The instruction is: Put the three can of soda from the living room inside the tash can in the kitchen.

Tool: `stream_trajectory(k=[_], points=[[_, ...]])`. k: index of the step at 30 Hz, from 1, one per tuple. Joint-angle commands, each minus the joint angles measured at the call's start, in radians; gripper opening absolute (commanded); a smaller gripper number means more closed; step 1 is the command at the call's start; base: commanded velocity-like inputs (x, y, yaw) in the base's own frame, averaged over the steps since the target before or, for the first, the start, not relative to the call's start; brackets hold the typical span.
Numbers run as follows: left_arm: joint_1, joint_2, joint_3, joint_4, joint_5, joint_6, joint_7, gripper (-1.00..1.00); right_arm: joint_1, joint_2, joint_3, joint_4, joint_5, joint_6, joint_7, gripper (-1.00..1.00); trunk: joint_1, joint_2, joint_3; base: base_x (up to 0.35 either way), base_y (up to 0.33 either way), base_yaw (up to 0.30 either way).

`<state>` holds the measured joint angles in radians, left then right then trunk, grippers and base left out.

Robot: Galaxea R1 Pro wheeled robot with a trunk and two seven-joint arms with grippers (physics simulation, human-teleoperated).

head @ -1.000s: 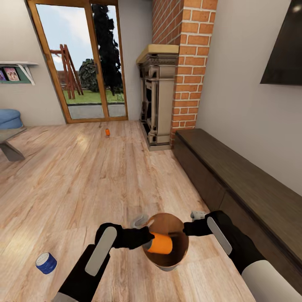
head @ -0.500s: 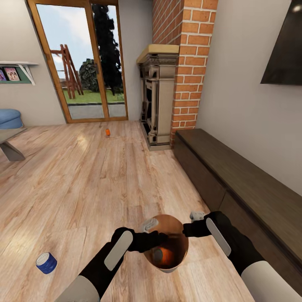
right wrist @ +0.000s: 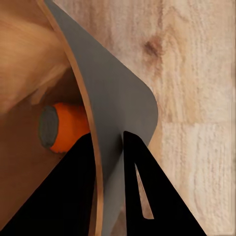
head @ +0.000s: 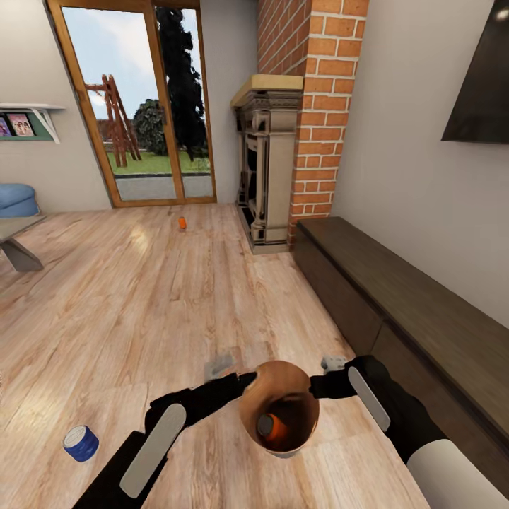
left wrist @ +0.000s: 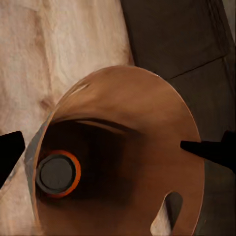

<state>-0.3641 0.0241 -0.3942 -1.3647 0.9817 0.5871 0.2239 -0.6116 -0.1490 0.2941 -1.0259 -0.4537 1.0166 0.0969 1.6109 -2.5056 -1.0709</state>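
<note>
One orange soda can [head: 272,426] lies in the trash can [head: 281,375]; right hand [head: 316,386] pinches its rim; left hand [left wrist: 118,150], spread, should fetch the blue can [head: 80,442].

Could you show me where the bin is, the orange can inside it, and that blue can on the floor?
Round tapered bin, brown inside [head: 281,378], head view: inner wall.
Orange soda can inside the bin [left wrist: 58,173], left wrist view: silver top.
Dark blue soda can on the wood floor [head: 80,443], head view: side.

2 orange cans [head: 272,426] [head: 182,223], 1 blue can [head: 80,443], 1 bin [head: 265,382]
</note>
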Motion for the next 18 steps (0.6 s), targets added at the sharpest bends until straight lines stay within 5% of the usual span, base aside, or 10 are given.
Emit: stream_trajectory(k=[1,6,13,18], points=[[0.018,0.013,0.016,-0.041,0.002,-0.006,-0.002,1.00,0.000,0.000,-0.001,0.001,-0.047,0.001,0.006,-1.00,0.000,0.000,0.000,0.000,0.245,0.000],[0.085,0.043,0.067,-0.163,0.003,-0.014,-0.011,1.00,0.000,0.001,0.000,0.003,-0.046,0.000,0.004,-1.00,0.000,0.000,0.000,0.000,0.287,0.000],[0.154,0.125,0.278,-0.136,-0.012,-0.004,0.039,1.00,0.000,0.000,0.004,-0.015,-0.047,0.005,0.005,-1.00,0.000,0.000,0.000,0.000,0.303,0.000],[0.161,0.138,0.324,-0.075,-0.013,-0.001,0.250,1.00,0.006,-0.001,0.003,-0.092,-0.046,0.013,0.006,-1.00,0.000,0.000,0.000,0.000,0.307,0.000]])
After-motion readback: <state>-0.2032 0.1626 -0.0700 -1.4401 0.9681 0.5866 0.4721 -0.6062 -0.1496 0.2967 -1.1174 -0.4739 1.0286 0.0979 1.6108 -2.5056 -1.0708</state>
